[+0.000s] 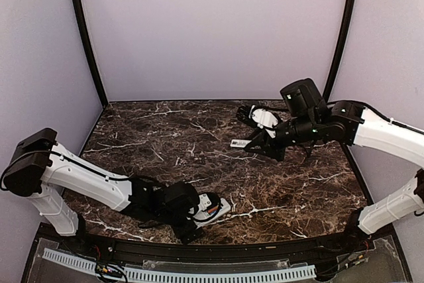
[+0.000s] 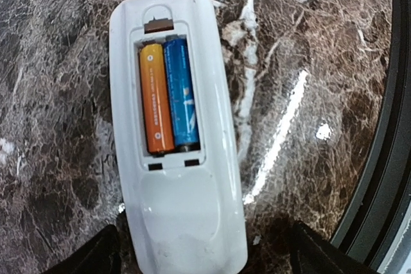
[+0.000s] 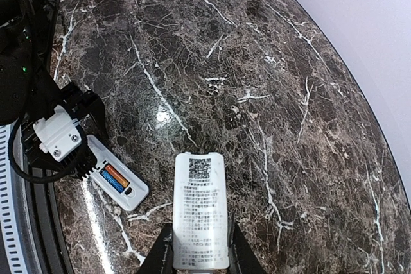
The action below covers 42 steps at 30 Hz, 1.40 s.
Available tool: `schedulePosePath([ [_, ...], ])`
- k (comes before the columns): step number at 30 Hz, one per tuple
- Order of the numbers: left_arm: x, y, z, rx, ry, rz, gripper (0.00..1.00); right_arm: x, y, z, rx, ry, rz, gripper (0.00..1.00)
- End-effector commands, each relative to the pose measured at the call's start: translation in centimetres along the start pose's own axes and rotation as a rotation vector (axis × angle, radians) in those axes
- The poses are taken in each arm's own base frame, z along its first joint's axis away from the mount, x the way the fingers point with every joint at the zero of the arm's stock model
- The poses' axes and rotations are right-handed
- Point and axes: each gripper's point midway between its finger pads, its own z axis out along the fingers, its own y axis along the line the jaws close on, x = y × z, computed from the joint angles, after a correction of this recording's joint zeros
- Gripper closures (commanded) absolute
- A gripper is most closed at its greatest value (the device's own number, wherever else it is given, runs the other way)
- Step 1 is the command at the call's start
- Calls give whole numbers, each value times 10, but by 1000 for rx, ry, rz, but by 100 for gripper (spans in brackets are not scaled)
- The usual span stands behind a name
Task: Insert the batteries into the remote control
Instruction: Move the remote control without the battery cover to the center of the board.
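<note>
The remote control lies back-up on the marble near the front edge, its battery bay uncovered. Both batteries sit side by side in the bay, the orange one on the left and the blue one on the right. My left gripper is open over the remote's lower end, with a dark finger standing off each side and not touching it. In the top view the remote pokes out from under that gripper. My right gripper is shut on a white battery cover with a QR code and printed text.
The dark marble table ends at a black rim just in front of the remote. The right arm holds the cover above the table's back right. Lilac walls close in the back and sides.
</note>
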Motion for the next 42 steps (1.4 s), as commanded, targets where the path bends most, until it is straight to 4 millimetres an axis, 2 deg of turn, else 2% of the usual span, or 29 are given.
schedulePosePath([
  [1,-4,-2,7,8,27,57,15,-2,0,-4,-10,-26,-6,100],
  [4,-9,-1,12,6,9,99,32,0,3,-5,-22,-26,-6,100],
  [11,-2,-8,11,71,9,267,53,5,7,-11,-25,-26,-9,100],
  [16,-4,-16,13,137,7,396,59,15,8,-7,-27,-2,-5,100],
  [19,-10,-6,16,133,5,432,61,18,8,-6,-28,6,1,100],
  [24,-16,12,21,115,14,470,59,23,11,-2,-47,22,10,100],
  [29,-13,12,22,126,33,500,53,31,19,9,-99,42,44,100],
  [31,-11,12,21,132,41,508,48,33,25,13,-132,40,66,100],
  [34,-9,14,21,127,65,512,28,37,33,18,-161,28,78,100],
  [35,-9,15,20,120,70,509,26,39,35,19,-167,29,78,100],
  [39,-21,10,7,133,27,442,19,47,38,24,-170,35,77,100],
  [42,-41,2,-19,155,-107,351,18,57,41,30,-172,54,54,100],
])
